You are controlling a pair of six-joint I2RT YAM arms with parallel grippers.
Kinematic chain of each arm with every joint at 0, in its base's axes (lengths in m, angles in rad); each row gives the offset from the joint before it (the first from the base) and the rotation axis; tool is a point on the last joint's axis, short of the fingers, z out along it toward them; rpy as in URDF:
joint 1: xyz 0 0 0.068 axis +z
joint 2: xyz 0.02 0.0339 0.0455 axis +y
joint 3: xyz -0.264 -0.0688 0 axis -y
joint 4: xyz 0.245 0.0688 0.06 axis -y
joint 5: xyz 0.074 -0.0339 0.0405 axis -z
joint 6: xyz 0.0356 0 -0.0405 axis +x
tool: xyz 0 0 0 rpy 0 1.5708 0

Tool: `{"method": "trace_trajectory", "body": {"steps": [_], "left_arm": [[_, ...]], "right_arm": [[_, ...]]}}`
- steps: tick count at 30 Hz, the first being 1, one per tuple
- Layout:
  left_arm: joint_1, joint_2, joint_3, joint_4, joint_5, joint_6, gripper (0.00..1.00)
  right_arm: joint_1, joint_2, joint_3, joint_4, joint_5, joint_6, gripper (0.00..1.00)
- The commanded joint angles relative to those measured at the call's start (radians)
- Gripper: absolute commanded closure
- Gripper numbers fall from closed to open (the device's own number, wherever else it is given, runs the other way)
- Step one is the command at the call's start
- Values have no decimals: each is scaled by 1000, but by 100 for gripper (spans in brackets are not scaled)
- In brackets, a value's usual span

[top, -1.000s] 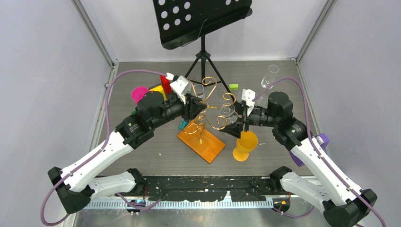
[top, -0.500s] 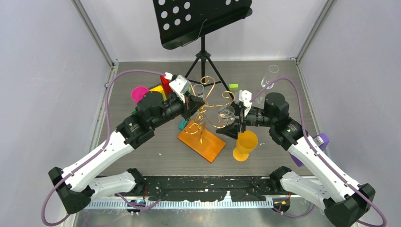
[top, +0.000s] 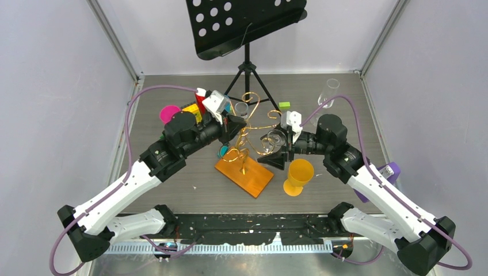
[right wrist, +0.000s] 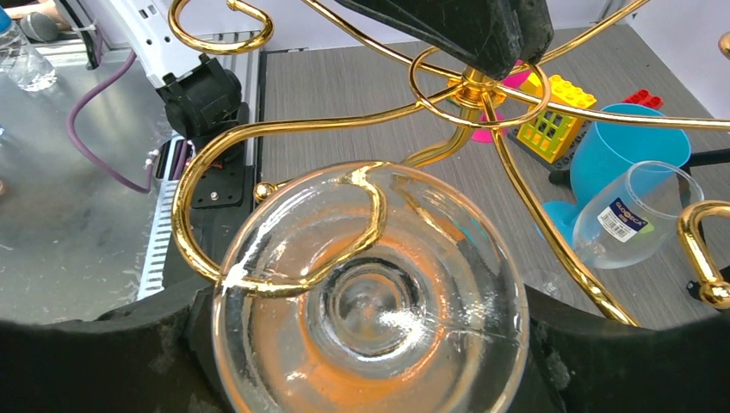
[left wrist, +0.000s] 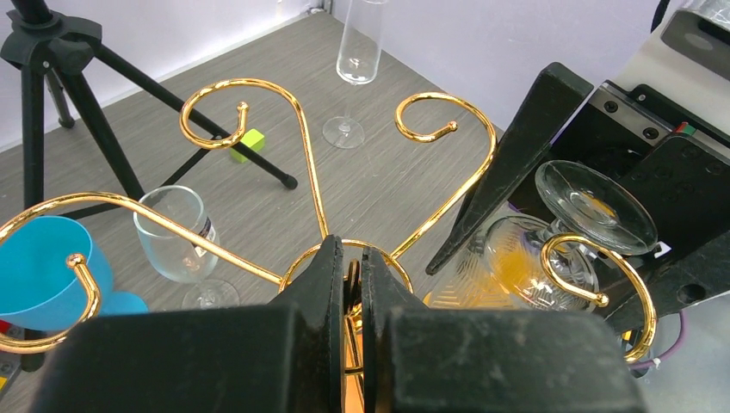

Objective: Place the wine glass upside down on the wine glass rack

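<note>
The wine glass [top: 275, 140] hangs upside down, foot uppermost, at a curled loop arm on the right side of the wine glass rack [top: 247, 177]. The right tool [top: 281, 145] grips its bowl with jaws spread wide. The left tool [left wrist: 355, 284] is pinched tight on the rack's central stem, at the ring where the arms meet.

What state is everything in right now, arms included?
wine glass rack, upright on its orange base.
left gripper, jaws shut on the wine glass rack's central stem.
wine glass, upside down, stem at a loop arm, not released.
right gripper, jaws closed on the wine glass's bowl.
orange goblet, upright, untouched.
champagne flute, upright, empty.
</note>
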Motion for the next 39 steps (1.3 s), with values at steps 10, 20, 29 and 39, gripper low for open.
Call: {"method": "trace_trajectory", "body": {"steps": [10, 20, 29, 39], "left_arm": [[-21, 25, -32, 17, 71, -22, 100], [-21, 30, -33, 18, 69, -24, 100], [-21, 37, -30, 17, 68, -26, 100], [-21, 34, -30, 12, 65, -27, 100]], "right_arm": [[34, -57, 82, -112, 156, -107, 95], [34, -157, 105, -228, 318, -87, 95], [34, -179, 139, -291, 357, -71, 95], [34, -194, 170, -515, 332, -127, 95]]}}
